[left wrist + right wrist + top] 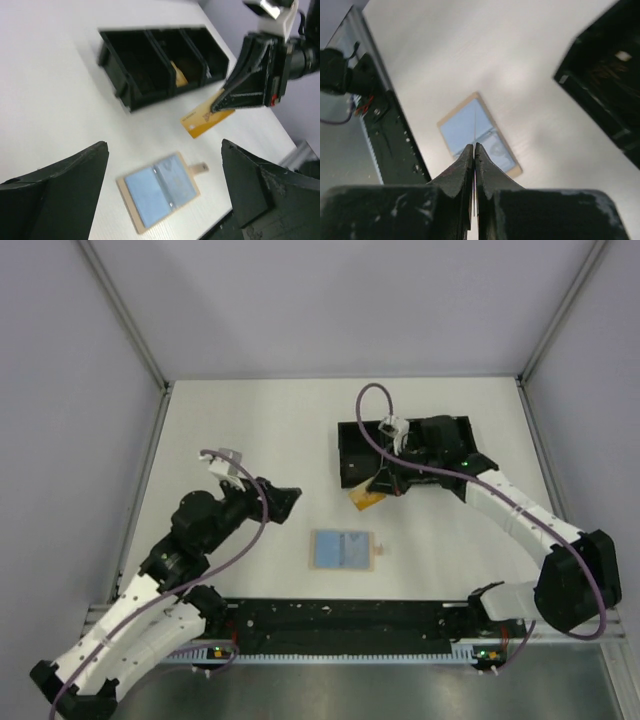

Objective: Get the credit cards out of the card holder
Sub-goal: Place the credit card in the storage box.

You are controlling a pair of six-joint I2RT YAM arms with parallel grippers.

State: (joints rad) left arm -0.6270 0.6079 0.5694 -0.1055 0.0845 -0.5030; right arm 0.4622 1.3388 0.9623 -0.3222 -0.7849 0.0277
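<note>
Toward the tabletop's (250, 420) near edge, card holder (342, 550) lies open, right of left gripper (288, 500), jaws apart; right gripper (216, 106) clamps orange card (200, 122).

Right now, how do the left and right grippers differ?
The left gripper has its jaws wide open and empty; the right gripper has its jaws shut on an orange card. The left gripper is beside the open holder; the right gripper is at the tray's near edge. Both have black jaws.

Open card holder (342, 550) on table (250, 415)
</note>
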